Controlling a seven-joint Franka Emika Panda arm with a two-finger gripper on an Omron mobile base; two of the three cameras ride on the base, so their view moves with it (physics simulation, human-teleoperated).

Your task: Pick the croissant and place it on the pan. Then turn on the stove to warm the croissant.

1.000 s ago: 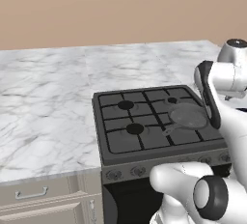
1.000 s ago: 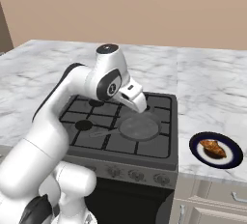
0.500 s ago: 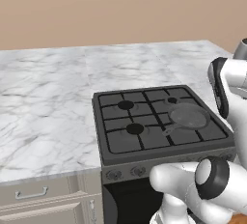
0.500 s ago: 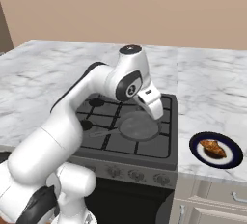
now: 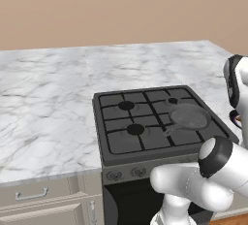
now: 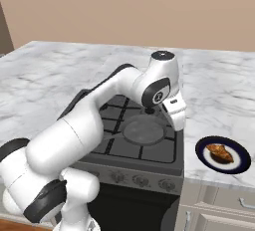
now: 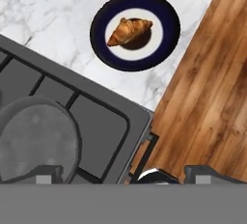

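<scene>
A: On the bench just right of the stove (image 6: 144, 140), where's the croissant (image 7: 129, 31)?

B: On a dark-rimmed plate (image 7: 166, 42) with a white centre, apart from the stove's edge. In the hand view it lies well ahead of the gripper (image 7: 123, 172), toward the top.

A: And the gripper?

B: Empty, with its jaws spread wide, hanging above the stove's front right corner, short of the plate. The pan (image 7: 36, 136) sits on the front right burner, at the lower left of the hand view.
</scene>
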